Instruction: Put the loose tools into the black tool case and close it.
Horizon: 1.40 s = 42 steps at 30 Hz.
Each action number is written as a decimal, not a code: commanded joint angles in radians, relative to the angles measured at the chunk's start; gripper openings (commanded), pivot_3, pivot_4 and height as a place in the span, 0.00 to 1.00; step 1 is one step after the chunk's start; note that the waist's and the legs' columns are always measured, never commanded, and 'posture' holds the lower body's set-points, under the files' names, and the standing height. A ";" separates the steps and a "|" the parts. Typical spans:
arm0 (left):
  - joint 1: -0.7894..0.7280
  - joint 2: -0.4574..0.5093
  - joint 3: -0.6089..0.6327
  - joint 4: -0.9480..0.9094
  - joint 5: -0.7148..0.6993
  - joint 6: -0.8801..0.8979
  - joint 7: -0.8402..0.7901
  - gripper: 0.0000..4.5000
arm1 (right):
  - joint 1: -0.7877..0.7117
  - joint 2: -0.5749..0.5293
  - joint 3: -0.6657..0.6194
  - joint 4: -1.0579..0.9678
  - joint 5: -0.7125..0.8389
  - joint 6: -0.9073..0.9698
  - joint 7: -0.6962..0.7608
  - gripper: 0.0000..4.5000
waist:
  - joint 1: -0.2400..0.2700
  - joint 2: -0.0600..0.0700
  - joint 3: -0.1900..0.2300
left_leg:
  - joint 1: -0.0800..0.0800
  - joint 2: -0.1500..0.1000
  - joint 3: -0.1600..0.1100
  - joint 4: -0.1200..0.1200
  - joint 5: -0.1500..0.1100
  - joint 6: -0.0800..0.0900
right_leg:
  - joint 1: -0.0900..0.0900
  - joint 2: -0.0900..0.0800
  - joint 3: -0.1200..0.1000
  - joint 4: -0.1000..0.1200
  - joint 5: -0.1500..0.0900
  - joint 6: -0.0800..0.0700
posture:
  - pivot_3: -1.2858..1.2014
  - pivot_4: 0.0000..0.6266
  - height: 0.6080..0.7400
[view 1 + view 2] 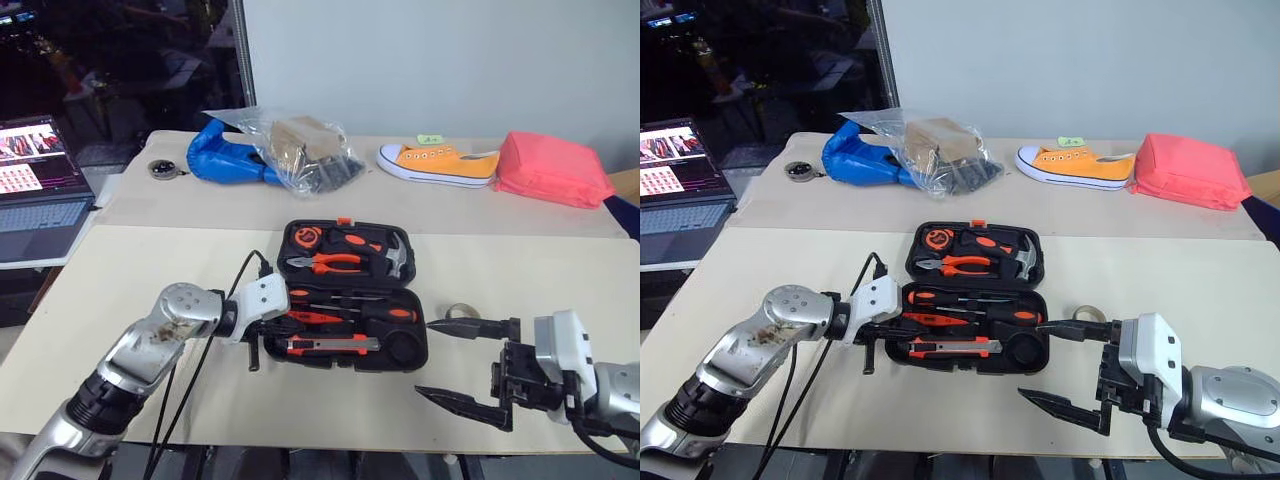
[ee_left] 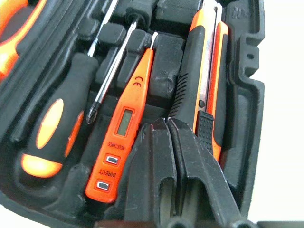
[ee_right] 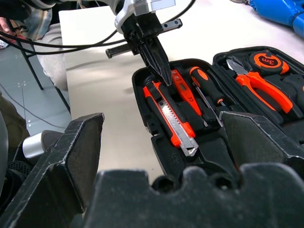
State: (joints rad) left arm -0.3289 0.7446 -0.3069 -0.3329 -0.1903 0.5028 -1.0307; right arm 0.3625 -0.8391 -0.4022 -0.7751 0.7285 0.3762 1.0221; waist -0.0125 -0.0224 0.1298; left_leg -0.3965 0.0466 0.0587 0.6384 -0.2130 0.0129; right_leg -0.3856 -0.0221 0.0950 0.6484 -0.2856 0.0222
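You have the loading part almost finished, as far as I can judge. Your left end effector (image 3: 159, 66) has its fingers pressed together with nothing between them, and its tip points down into the left end of the black tool case (image 1: 350, 295), between the orange tester screwdriver (image 2: 121, 128) and the utility knife (image 2: 206, 90). It looks to be pushing a tool into place, not carrying one.

The case lies open in the middle of the table (image 1: 150, 270). In its near half you see the black-and-orange screwdriver (image 2: 54, 133), a thin screwdriver (image 2: 111, 71), the tester and the knife, each lying in a moulded recess. The far half holds the pliers (image 1: 325, 263), the hammer (image 1: 398, 258) and a tape measure (image 1: 305, 238). I see a loose roll of tape on the table just right of the case.

Your right end effector (image 1: 470, 365) waits just beside the right end of the case, spread wide and empty.

What is left for you: put the roll of tape in, check that the tools sit flat, fold the lid over, and press the orange latch (image 1: 344, 221).
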 commanded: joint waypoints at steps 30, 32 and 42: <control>-0.045 -0.250 -0.064 0.149 -0.218 0.267 0.050 0.03 | 0.041 -0.031 -0.104 -0.044 0.053 0.025 0.004 1.00 | -0.001 0.001 -0.001 | 0.004 -0.002 -0.001 0.002 0.001 0.001 | 0.005 0.000 0.001 0.000 -0.002 0.007 | 0.52 0.24 1.00; -0.041 -0.274 -0.018 0.121 -0.276 0.270 0.033 0.03 | 0.044 -0.031 -0.107 -0.045 0.054 0.028 0.005 1.00 | -0.001 0.001 -0.001 | 0.006 -0.002 0.000 0.002 0.001 0.001 | 0.006 -0.001 0.001 0.000 -0.003 0.008 | 0.52 0.24 1.00; -0.045 -0.291 0.038 0.100 -0.296 0.289 0.101 0.03 | 0.034 -0.029 -0.093 -0.041 0.050 0.028 -0.001 1.00 | -0.004 0.002 -0.002 | 0.003 -0.003 0.000 0.002 0.000 0.001 | 0.004 0.000 0.002 -0.001 -0.003 0.009 | 0.52 0.24 1.00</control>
State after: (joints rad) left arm -0.3754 0.4460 -0.2492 -0.2204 -0.5076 0.7978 -0.9456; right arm 0.4071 -0.8595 -0.4848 -0.7936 0.7683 0.4042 1.0243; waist -0.0167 -0.0202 0.1281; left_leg -0.3943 0.0440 0.0582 0.6402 -0.2126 0.0138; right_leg -0.3824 -0.0227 0.0965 0.6477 -0.2883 0.0309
